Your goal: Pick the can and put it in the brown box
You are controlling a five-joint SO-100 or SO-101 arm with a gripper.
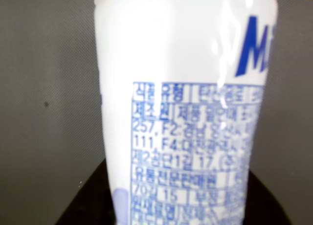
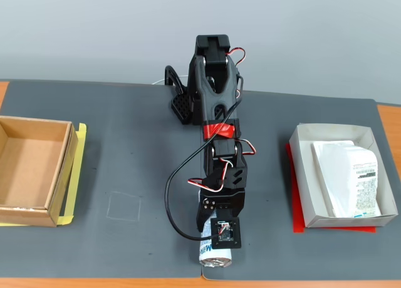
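Plainly at the grasp stage. Arm stretched from its base at the far side toward the near edge of the grey mat, gripper lowered over the can. Can at the near edge, about mid-width, seemingly lying with one silver end facing the near side; hard to say whether resting on the mat or just lifted off it. Well apart from the brown box, which sits at the far left on a strip of yellow tape, open and showing nothing inside.

Seen from the wrist, can filling most of the frame, white with blue print, flanked low down by dark gripper parts on either side. Suggests jaws straddling the body across its width, a sensible hold for a slim round thing likely to roll. Cannot tell whether pinching it, merely close around it, or spread: fingertips hidden in both views.

Off to the right, a white box on a red underlay, holding a white packet; not part of the job, and clear of any path leftward.

Judged next: a lift high enough to clear the box wall, then a long swing left.
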